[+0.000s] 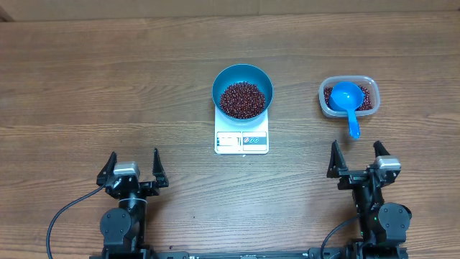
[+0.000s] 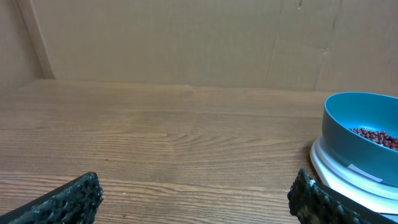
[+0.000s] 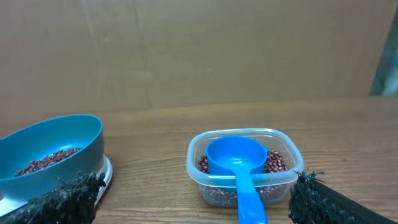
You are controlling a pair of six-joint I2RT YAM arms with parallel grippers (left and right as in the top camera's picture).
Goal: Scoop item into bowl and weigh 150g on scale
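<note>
A wooden table (image 1: 86, 86) carries the white scale (image 1: 241, 142) at centre and a clear tub (image 1: 322, 99) to its right.

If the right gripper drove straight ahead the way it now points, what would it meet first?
Most likely the blue scoop's handle, which juts over the clear tub's near rim toward the right gripper; the tub comes just behind. Height is unclear, so it might pass over.

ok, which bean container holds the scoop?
The clear plastic tub: the small blue scoop rests in it. The round blue bowl on the white scale holds only beans.
</note>
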